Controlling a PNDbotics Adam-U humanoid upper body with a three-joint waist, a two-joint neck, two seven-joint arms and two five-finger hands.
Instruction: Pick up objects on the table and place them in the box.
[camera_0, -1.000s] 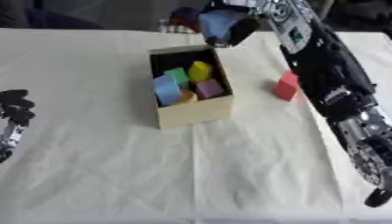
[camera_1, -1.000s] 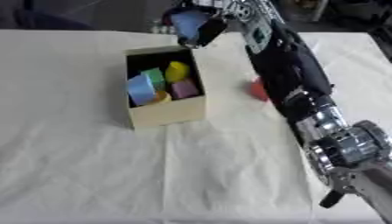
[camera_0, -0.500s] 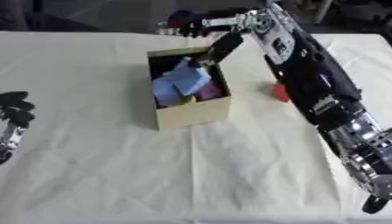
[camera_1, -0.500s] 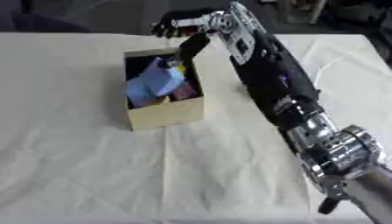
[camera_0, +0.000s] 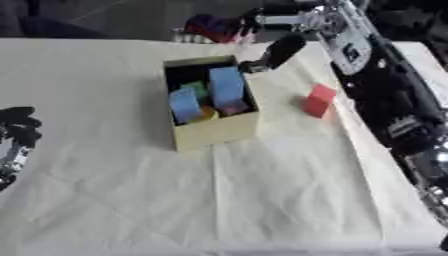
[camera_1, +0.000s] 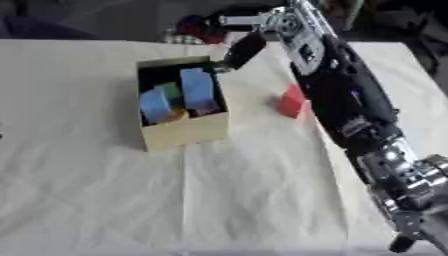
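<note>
The red block (camera_0: 319, 100) stands alone on the cloth-covered worktop (camera_0: 262, 200), right of centre in the upper half of the frame, just right of the box (camera_0: 214, 131) and apart from it. It looks like a small rigid block with flat faces, probably light and not fragile; 2 opposite flat sides should take a pinch well, and its plain faces may be a little slick.

The box, upper centre, already holds 2 tall blue blocks (camera_0: 226, 86), with something green and something yellow low between them.

The right hand (camera_0: 278, 51) hangs over the box's upper right corner, its arm reaching in from the right edge up along the frame. Its fingers are extended and it holds nothing.

The left hand (camera_0: 17, 131) rests idle at the left edge, mid-height; whether its fingers are spread or curled I cannot tell.
</note>
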